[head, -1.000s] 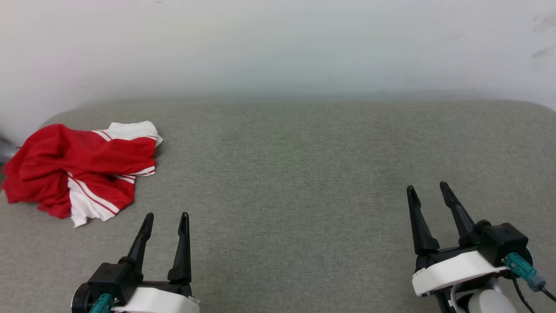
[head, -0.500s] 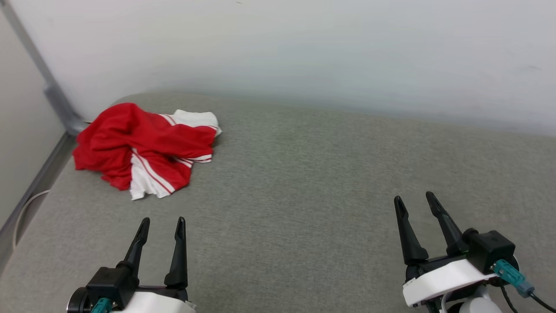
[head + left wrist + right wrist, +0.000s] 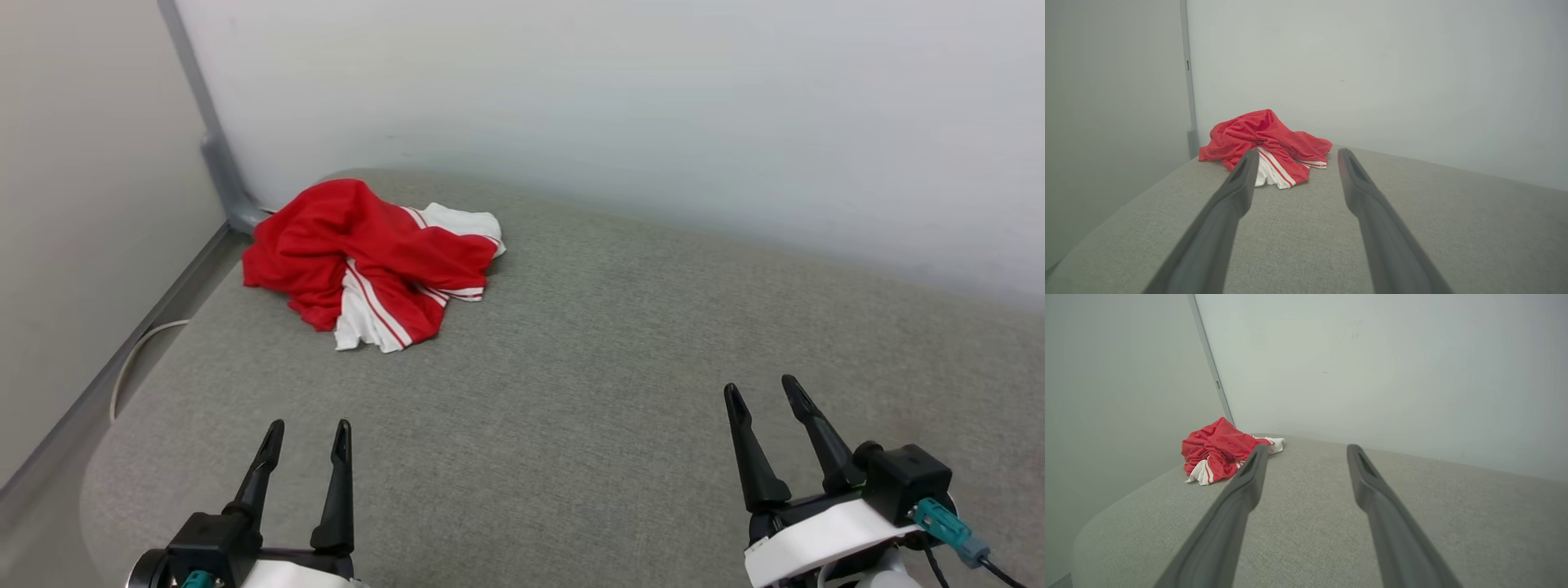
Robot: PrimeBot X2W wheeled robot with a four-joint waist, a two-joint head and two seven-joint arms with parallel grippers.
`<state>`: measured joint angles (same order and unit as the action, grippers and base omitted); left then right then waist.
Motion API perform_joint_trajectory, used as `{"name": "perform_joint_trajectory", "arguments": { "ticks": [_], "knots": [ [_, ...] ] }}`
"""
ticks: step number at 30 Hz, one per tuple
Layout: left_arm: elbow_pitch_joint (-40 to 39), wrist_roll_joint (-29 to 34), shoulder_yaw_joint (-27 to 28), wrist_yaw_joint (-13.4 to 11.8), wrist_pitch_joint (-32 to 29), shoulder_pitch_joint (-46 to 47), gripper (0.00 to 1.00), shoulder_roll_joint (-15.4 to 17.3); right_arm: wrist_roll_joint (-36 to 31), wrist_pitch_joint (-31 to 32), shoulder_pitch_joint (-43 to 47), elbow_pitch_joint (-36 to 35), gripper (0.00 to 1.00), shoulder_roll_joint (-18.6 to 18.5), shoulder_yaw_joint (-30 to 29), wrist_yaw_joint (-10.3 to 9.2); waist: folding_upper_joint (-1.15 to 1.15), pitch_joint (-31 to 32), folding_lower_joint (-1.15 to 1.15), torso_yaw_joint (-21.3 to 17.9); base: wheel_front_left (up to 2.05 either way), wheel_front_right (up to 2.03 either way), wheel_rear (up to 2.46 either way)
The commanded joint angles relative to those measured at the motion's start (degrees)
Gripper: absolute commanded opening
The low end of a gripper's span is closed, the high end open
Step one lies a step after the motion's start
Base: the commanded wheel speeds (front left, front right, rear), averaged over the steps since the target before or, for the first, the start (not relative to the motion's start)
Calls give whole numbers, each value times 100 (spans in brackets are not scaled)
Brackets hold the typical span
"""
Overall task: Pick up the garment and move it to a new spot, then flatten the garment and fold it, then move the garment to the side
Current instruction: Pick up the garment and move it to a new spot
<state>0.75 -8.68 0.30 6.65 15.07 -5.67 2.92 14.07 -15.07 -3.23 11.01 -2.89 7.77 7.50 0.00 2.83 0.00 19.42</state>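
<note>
1. As no pick is made yet, garment [image 3: 371, 265] lies bunched far left on pad [image 3: 612, 359], by the wall corner.
2. Near side: left gripper [image 3: 310, 425] and right gripper [image 3: 760, 384] hover wide, empty, aimed to reach it.

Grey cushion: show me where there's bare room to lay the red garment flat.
The cushion is bare from the garment rightward along the wall, and between the left claw and right claw. Only the far-left corner, where the garment lies bunched, is crowded.
</note>
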Motion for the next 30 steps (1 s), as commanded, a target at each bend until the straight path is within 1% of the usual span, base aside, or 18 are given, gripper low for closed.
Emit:
{"name": "perform_joint_trajectory", "arguments": {
  "ticks": [1,7,13,23,30],
  "knots": [
    [-18,50,-11,39,16,-66,100,-6,7,-16,87,2,100,3,3,-2,0,23,0,90,0,0,0],
    [-29,89,-19,46,16,-120,100,-6,26,-16,95,5,100,3,22,-2,0,44,0,273,0,0,0],
    [-12,116,-14,65,16,-145,100,-6,41,-16,114,12,100,3,54,-2,0,74,0,355,0,0,0],
    [-65,98,51,69,16,-124,100,-6,40,-16,61,8,100,3,38,-2,0,14,0,277,0,0,0],
    [12,-94,178,77,15,219,100,-8,-183,-16,-80,-156,100,2,-88,-2,0,-351,0,92,0,0,0]
  ]
}}
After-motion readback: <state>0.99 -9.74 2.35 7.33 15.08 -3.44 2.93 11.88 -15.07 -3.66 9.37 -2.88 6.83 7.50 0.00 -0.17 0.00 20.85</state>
